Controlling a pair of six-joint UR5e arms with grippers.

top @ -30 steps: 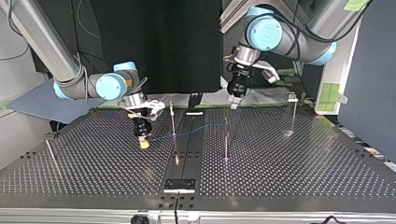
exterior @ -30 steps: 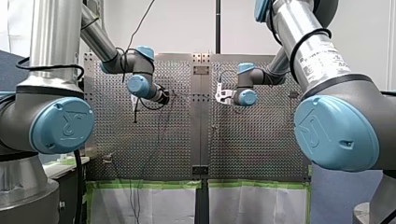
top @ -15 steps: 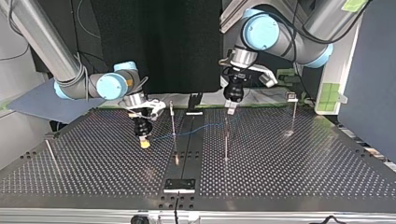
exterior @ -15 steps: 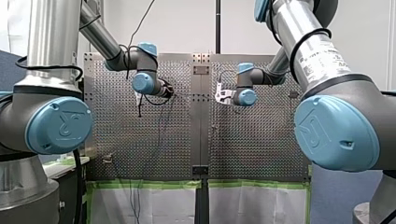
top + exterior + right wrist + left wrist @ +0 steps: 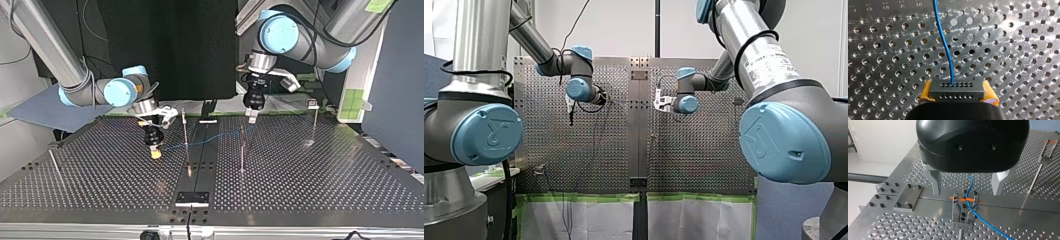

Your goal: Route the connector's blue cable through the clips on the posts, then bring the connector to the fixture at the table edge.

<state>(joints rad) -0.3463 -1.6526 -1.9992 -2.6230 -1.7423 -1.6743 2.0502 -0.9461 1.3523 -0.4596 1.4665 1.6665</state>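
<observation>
In the right wrist view my right gripper (image 5: 957, 96) is shut on the dark grey connector (image 5: 956, 88), with yellow pads (image 5: 926, 93) on both sides. The blue cable (image 5: 944, 42) leaves the connector over the perforated plate. In the top view that gripper (image 5: 155, 151) hangs low at the left, and the cable (image 5: 215, 138) runs past two posts toward my left gripper (image 5: 251, 116). My left gripper (image 5: 967, 187) is open, its metal fingers (image 5: 936, 182) straddling the cable (image 5: 970, 202) just above a post's clip (image 5: 964, 212) with an orange band.
Thin posts stand on the table: one near the middle (image 5: 185, 130), one under my left gripper (image 5: 242, 150), one far right (image 5: 315, 122), one far left (image 5: 54, 165). A black fixture (image 5: 192, 198) sits at the near table edge. Another clip post (image 5: 1045, 155) stands beside my left gripper.
My left gripper has turned at the wrist and moved a little over the post at the top view's right. My right gripper with the connector has stayed still.
</observation>
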